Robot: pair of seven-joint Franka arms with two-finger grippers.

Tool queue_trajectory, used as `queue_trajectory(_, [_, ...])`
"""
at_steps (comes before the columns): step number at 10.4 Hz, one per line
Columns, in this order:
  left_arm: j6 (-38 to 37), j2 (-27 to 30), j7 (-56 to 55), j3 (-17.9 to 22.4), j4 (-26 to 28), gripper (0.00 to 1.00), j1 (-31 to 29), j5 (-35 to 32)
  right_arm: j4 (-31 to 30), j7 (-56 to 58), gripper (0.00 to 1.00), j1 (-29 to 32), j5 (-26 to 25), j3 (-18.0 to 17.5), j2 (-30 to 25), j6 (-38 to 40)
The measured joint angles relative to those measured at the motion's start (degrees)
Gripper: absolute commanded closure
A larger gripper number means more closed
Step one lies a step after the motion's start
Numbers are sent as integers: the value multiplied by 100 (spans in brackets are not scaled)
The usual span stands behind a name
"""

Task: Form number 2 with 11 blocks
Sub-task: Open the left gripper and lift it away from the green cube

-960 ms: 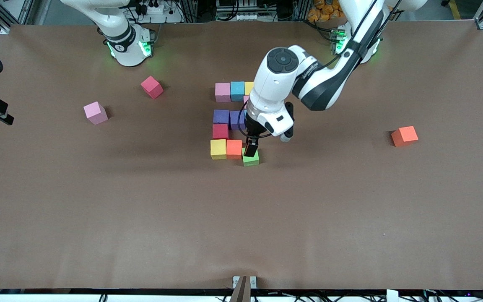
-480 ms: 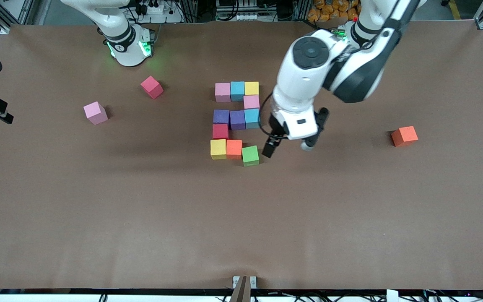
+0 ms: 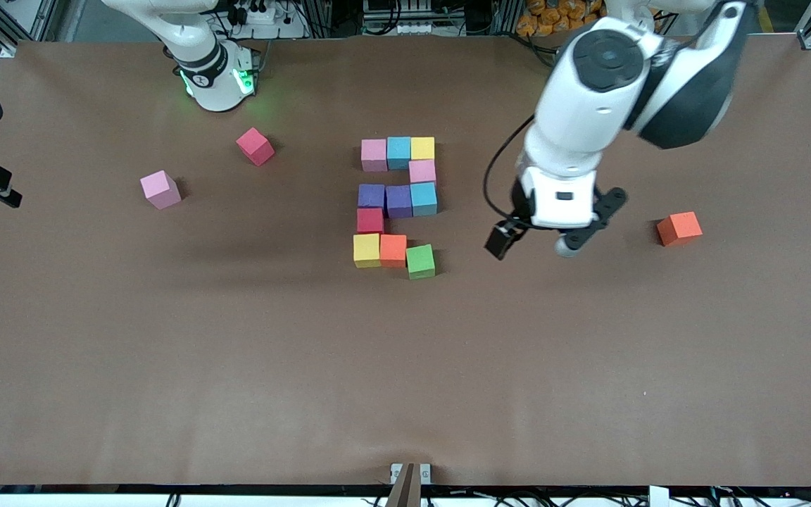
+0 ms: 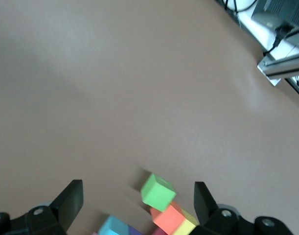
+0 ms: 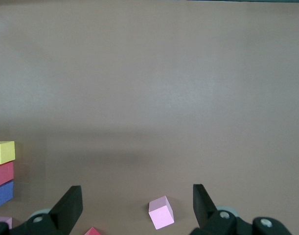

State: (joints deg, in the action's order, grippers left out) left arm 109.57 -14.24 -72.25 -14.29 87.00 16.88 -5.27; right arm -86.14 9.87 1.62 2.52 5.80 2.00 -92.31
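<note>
With its fingers spread and empty, the left hand [image 3: 526,243] hangs over bare counter [image 3: 405,366] at centre-right of the frame, beside the number 2 [image 3: 397,203] at centre. Its green block [image 3: 420,261] sits slightly askew at the lowest row's end. Near the frame's bottom edge in its wrist view, the waiting right hand [image 5: 137,208] is likewise released.

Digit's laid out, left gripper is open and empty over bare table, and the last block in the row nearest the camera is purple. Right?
Not quite. The last block in that row is green, not purple; the front view shows it beside the orange one, slightly out of line. The left gripper is open and empty over bare table, as you said.
</note>
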Motion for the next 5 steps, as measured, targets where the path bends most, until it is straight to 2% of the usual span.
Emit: queue_trajectory(5, [-471, 401, 1355, 9, -1, 0, -750, 0, -2, 0, 0, 0, -122, -1, 1, -2])
